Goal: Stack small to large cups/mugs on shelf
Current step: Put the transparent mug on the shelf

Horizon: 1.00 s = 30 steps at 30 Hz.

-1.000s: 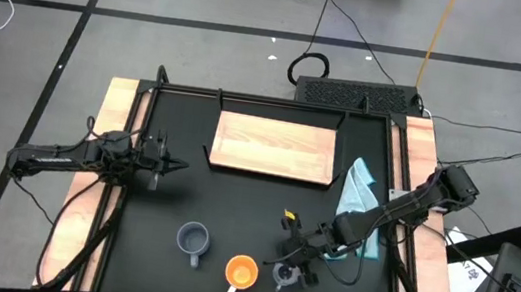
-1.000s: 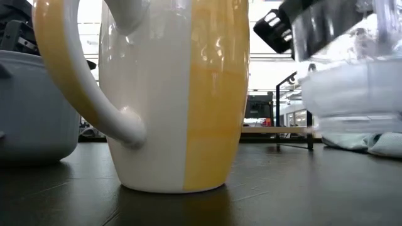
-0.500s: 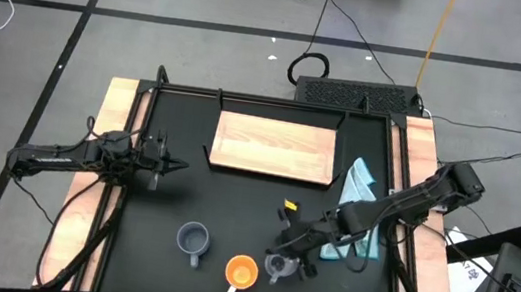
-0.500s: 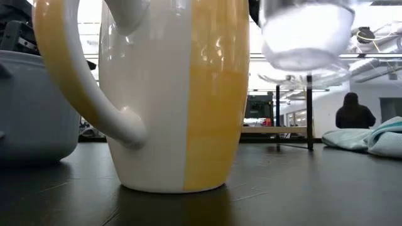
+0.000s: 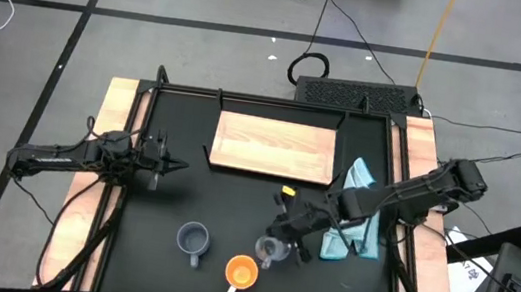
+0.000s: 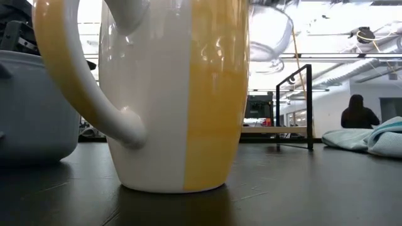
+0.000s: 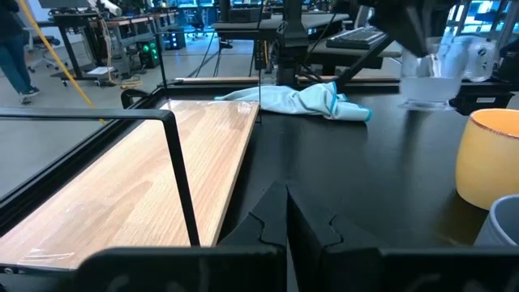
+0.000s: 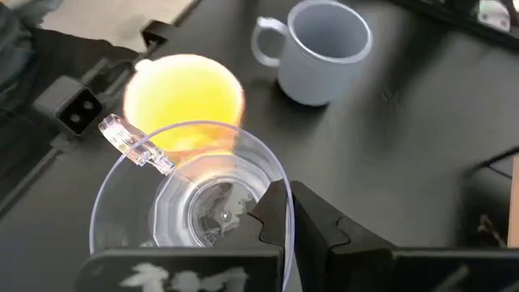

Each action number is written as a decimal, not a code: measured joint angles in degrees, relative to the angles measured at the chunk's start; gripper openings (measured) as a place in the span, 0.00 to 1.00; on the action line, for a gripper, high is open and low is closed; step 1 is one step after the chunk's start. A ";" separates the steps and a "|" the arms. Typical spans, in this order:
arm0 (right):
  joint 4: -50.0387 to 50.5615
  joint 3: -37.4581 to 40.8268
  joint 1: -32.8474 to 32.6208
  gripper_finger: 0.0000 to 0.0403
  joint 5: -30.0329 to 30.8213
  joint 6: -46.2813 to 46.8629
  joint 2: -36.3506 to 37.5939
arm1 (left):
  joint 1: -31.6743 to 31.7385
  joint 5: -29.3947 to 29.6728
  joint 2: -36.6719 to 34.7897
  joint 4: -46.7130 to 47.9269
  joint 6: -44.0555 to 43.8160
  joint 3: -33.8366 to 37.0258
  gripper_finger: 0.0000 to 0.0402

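With the right tool (image 5: 279,246) clamped on the glass cup (image 5: 268,251) at lower centre, carry it level, clear of the orange mug (image 5: 241,272), while the shut left tool (image 5: 175,165) waits mid-left.

From above I see the shelf (image 5: 273,148) at the counter's (image 5: 222,212) far side, the cloth (image 5: 356,184) just to its right. Near the front edge, the handled mug (image 5: 193,240) sits left of the second mug (image 5: 241,272). The glass cup (image 5: 268,251) is held off the counter just right of that second mug.
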State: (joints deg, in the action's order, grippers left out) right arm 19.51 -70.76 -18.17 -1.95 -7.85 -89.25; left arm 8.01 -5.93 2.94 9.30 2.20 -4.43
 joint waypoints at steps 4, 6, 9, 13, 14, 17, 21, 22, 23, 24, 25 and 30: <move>1.61 0.00 3.39 0.00 -3.08 0.75 0.00 | 0.00 0.00 0.00 0.00 0.05 0.00 0.01; 4.25 0.00 5.00 0.00 -3.31 0.77 0.00 | 0.00 0.01 0.00 0.02 0.07 0.00 0.01; 8.12 0.00 7.59 0.00 -3.34 1.09 0.00 | 0.00 0.02 0.00 0.02 0.38 0.00 0.01; 11.32 0.00 10.44 0.00 -4.12 1.21 0.00 | 0.00 0.02 0.00 0.02 0.50 0.00 0.01; 11.68 0.00 10.98 0.00 -4.18 1.16 0.00 | 0.00 0.02 0.00 0.02 0.50 0.00 0.01; 14.31 -0.70 12.31 0.00 -4.27 -0.05 0.00 | 0.00 0.02 0.00 0.02 0.52 0.00 0.01; 15.39 -2.59 14.13 0.00 -4.34 -1.70 0.00 | 0.00 0.79 0.00 0.02 0.63 0.00 0.01; 16.29 -3.37 14.55 0.00 -4.34 -1.92 0.00 | 0.00 1.46 0.00 0.02 0.61 0.00 0.01; 17.12 -4.13 14.95 0.00 -4.34 -2.35 0.00 | 0.00 1.90 0.00 0.02 0.63 0.00 0.01; 17.45 -4.73 15.37 0.00 -4.34 -2.79 0.00 | 0.00 2.35 0.00 0.02 0.63 0.00 0.01; 17.47 -5.23 15.75 0.00 -4.34 -3.14 0.00 | 0.00 2.67 0.00 0.02 0.63 -0.02 0.01; 19.51 -7.28 17.97 0.00 -4.42 -4.29 0.00 | 0.00 3.49 -0.01 0.00 0.61 -0.02 0.01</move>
State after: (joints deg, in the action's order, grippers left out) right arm 39.02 -78.04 -0.20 -6.36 -12.14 -89.25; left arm 8.01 -2.44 2.93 9.30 2.81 -4.45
